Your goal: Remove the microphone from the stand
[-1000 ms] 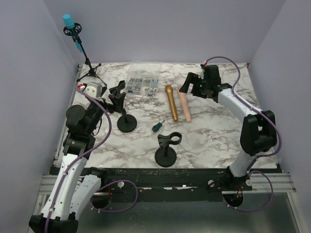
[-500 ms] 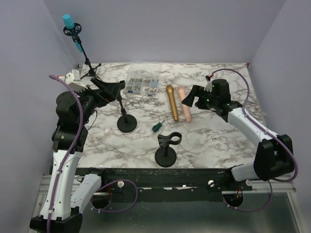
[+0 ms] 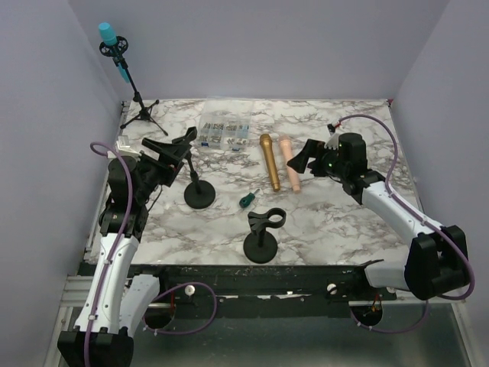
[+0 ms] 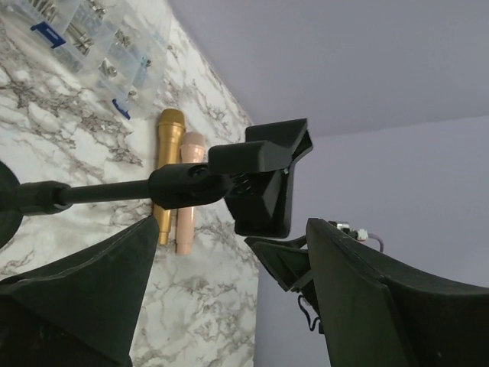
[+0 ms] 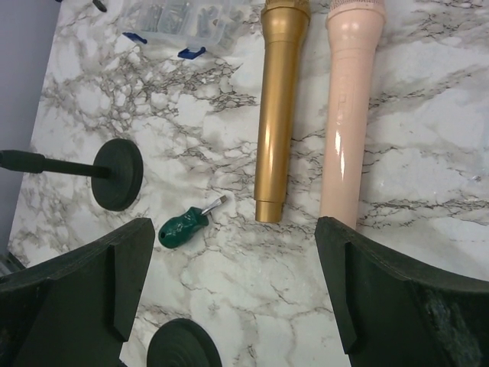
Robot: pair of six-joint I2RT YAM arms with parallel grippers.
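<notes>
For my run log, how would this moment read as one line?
left pincer: open, at empty stand clip | right pincer: open, above gold microphone | teal microphone: on tripod stand

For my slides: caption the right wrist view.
Open right claw over gold microphone and pink microphone lying side by side.

Glossy metallic gold microphone (image 5: 281, 107) on smooth, marble-patterned table (image 5: 428, 153).

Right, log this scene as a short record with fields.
mounted: teal microphone in tripod stand, back left corner
loose: gold microphone and pink microphone, flat, side by side
empty stands: rear round-base stand, front round-base stand
left gripper: jaws open, rear stand's clip seen between them
right gripper: jaws open above loose microphones, holding nothing
other: green screwdriver, parts box
</notes>
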